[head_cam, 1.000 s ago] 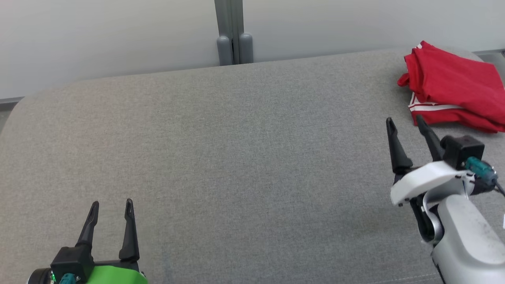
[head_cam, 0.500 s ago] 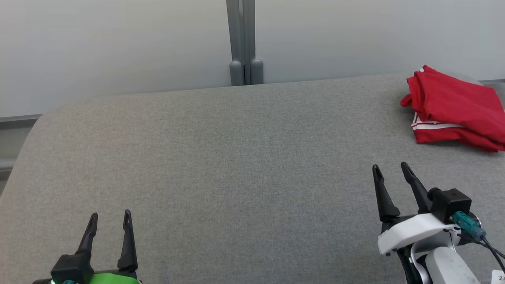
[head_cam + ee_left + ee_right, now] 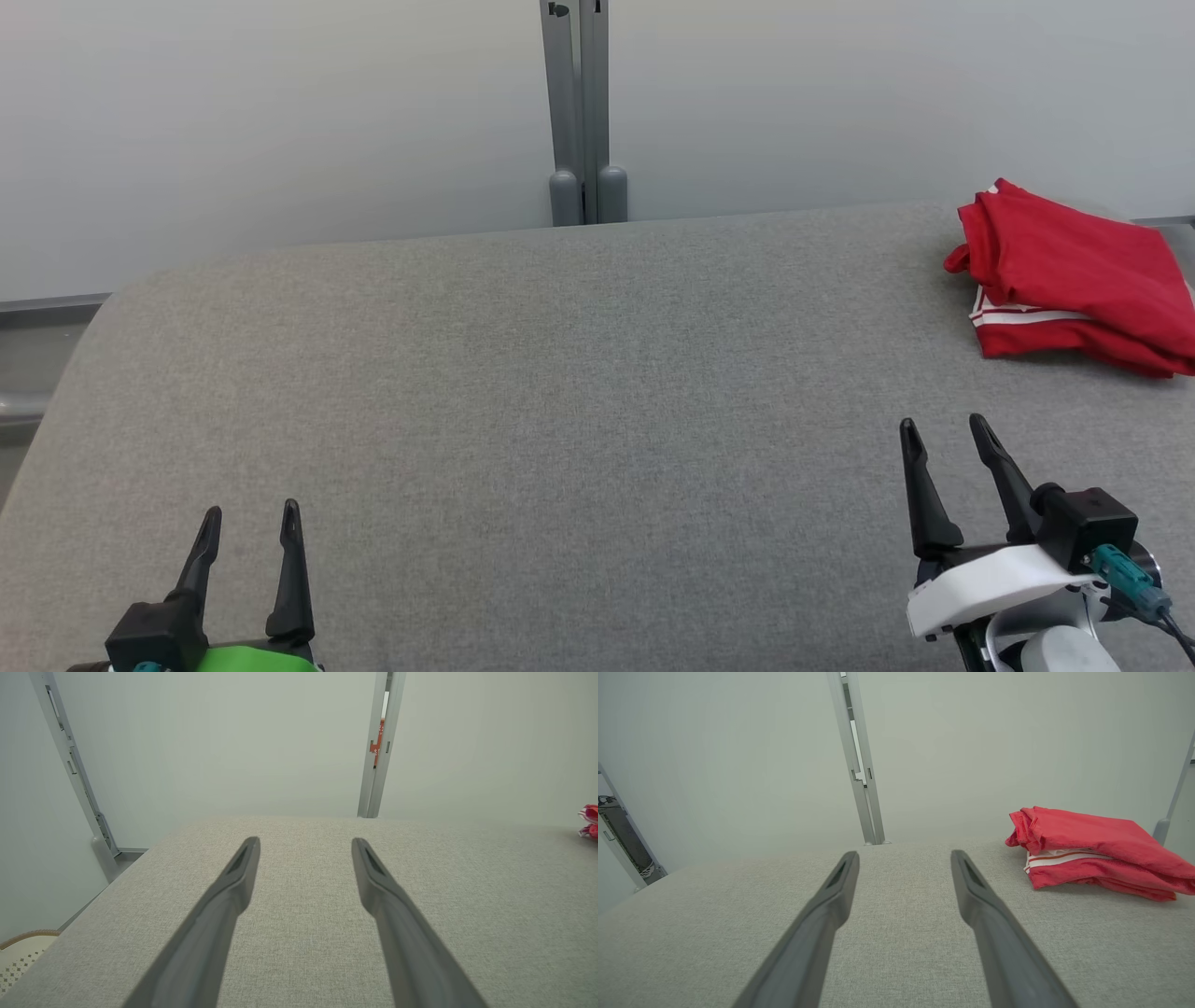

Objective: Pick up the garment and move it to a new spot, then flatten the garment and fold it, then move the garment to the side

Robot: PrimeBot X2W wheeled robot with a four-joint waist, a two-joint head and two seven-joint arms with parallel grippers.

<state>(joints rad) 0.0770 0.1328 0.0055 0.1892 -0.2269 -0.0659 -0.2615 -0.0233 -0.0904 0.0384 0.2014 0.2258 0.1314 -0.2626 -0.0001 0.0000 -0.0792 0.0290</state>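
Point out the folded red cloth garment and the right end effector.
Folded red cloth garment (image 3: 1074, 252), head view, on its top layer.
Right end effector (image 3: 941, 423), head view, midway between its fingertips.

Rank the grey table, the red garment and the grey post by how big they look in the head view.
1. grey table
2. red garment
3. grey post, though it stands farthest back and runs off the top edge

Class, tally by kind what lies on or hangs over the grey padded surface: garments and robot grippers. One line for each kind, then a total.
Red garment: 1
Grippers: 2 (left gripper, right gripper)
Total: 3
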